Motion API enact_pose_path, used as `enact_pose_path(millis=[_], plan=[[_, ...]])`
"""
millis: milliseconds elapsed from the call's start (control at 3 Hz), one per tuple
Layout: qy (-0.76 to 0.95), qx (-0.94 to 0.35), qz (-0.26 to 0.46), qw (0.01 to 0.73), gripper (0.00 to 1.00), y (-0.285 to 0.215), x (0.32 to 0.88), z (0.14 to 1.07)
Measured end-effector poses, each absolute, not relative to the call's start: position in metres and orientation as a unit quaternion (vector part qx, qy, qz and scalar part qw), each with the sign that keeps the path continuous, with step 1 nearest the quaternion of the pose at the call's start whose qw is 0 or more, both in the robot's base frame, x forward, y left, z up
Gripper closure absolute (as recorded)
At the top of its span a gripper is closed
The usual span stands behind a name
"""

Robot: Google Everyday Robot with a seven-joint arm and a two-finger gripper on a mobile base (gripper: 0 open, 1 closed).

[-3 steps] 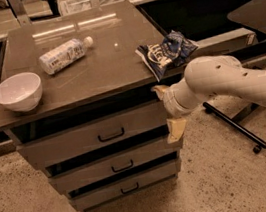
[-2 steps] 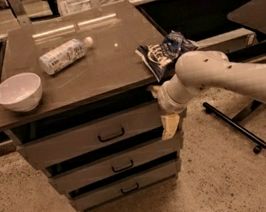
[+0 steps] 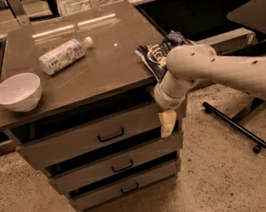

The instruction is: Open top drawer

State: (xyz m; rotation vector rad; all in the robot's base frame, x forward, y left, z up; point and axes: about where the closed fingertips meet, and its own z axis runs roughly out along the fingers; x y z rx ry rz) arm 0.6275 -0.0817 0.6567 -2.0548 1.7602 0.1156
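The end effector (image 3: 168, 122) (grip state: cannot tell) has edged left, at the right of the top drawer (image 3: 85, 136).

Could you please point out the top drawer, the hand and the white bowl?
top drawer (image 3: 68, 144): camera view, flat front, left of centre.
hand (image 3: 167, 122): camera view, pale tip at the drawer's right end.
white bowl (image 3: 16, 89): camera view, inner wall.

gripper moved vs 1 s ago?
Yes. The gripper has shifted slightly left, from the right edge of the cabinet inward over the right end of the top drawer front, still well right of its handle.
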Motion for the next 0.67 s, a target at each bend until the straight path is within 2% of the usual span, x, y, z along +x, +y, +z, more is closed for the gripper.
enact_pose_path(millis=[333,667], plan=[[0.651,-0.728,0.054,0.209,0.02,-0.0907,0.6352,0.6497],[0.651,-0.728,0.054,0.209,0.25,-0.0907,0.6351,0.6497]])
